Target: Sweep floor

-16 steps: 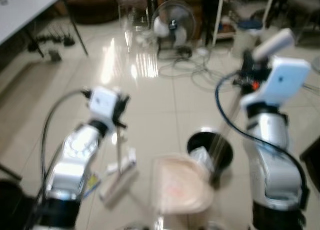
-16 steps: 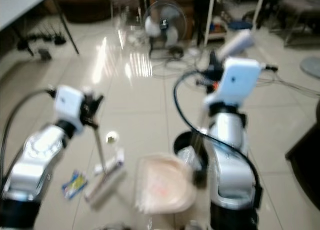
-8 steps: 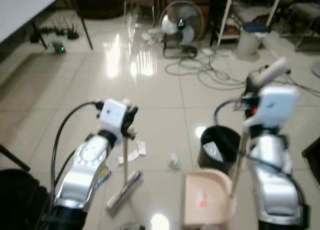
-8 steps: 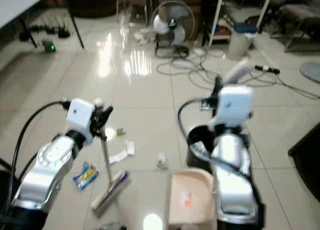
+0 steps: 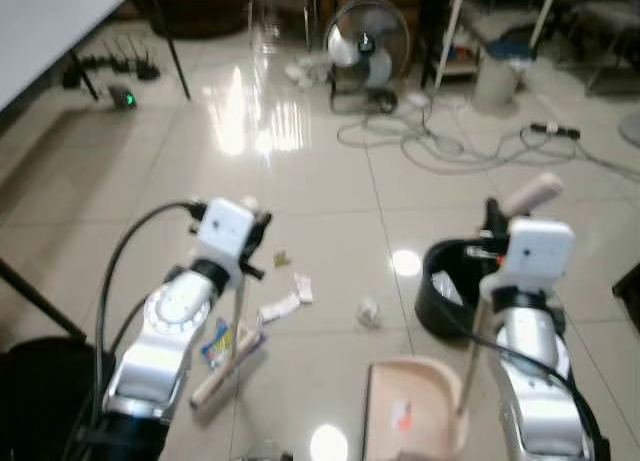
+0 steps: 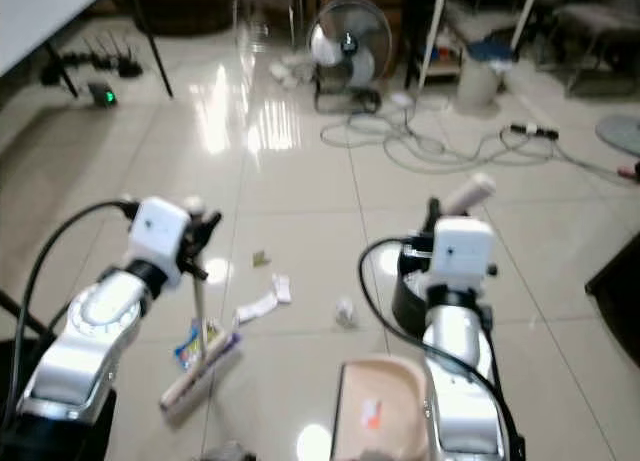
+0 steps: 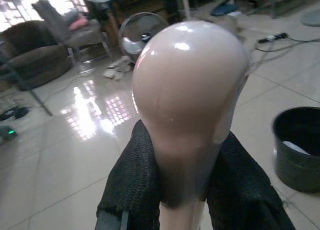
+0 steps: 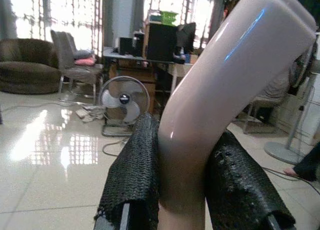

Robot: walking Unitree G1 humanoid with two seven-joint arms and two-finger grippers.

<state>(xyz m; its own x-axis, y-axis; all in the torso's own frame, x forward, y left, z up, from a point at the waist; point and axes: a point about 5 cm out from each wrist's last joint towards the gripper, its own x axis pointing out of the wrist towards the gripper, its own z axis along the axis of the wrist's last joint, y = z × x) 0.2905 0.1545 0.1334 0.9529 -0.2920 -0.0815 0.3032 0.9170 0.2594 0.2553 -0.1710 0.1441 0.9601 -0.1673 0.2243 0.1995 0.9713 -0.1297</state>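
- Sweeping comes off best here if the left gripper (image 7: 182,190) keeps the broom (image 5: 228,362) upright enough for its head to lie flat on the floor (image 5: 320,211), then draws it in short strokes toward the dustpan (image 5: 412,411).
- The left fingers (image 7: 131,180) are closed tight on the broom's pale handle just under its rounded knob, so the hold looks firm enough for a push.
- The right gripper (image 8: 182,190) has its fingers (image 8: 134,175) clamped on the dustpan's bent, glossy handle; I judge the pan should sit with its lip flat on the tiles before anything is swept in.
- Litter to gather: a blue and yellow wrapper (image 5: 217,342) touching the broom head, white paper scraps (image 5: 285,301) just beyond it, a crumpled white ball (image 5: 369,312) just beyond the dustpan's far edge, and a small greenish bit (image 5: 281,259) farther out.
- The broom is a thin pale stick with a long, light brush head, tilted on the floor at the robot's left front.
- The dustpan is beige with a raised rim and a small orange scrap inside; it sits at the right front, just short of the black bin (image 5: 445,299).
- Loose cables (image 5: 440,146) near the fan (image 5: 366,39) lie well apart from the litter, but wide strokes should steer away from them.
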